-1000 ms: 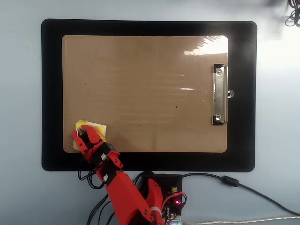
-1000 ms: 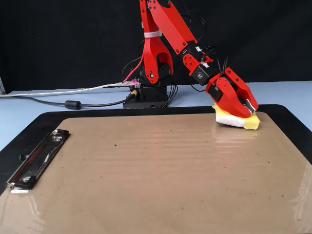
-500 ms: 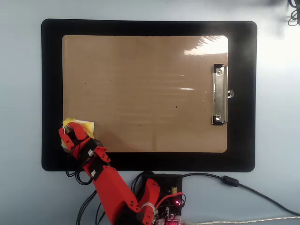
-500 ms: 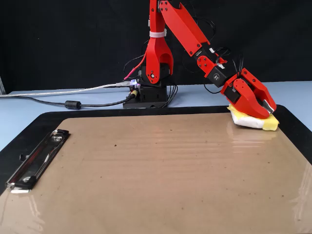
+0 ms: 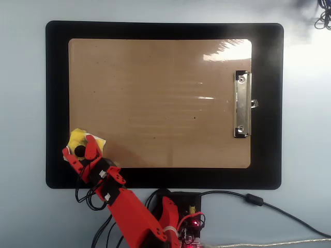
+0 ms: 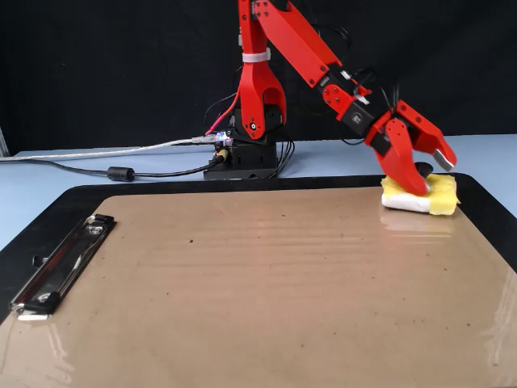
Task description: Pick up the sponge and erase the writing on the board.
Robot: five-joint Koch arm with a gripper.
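Observation:
The yellow sponge (image 5: pixel 77 137) lies on the near-left corner of the tan board (image 5: pixel 155 103) in the overhead view. In the fixed view the sponge (image 6: pixel 443 199) sits at the board's (image 6: pixel 258 283) far right corner. My red gripper (image 5: pixel 78 146) is open and low over the sponge. One finger (image 6: pixel 404 166) rests on the sponge's top. The other jaw stands raised and spread to the right. The gripper (image 6: pixel 434 178) holds nothing. No dark writing shows on the board in either view, only faint specks and glare.
The board lies on a larger black mat (image 5: pixel 57 77). Its silver clip (image 5: pixel 241 103) is on the right short side in the overhead view, near left in the fixed view (image 6: pixel 65 263). The arm's base (image 6: pixel 242 153) and cables (image 6: pixel 121 172) sit behind the mat.

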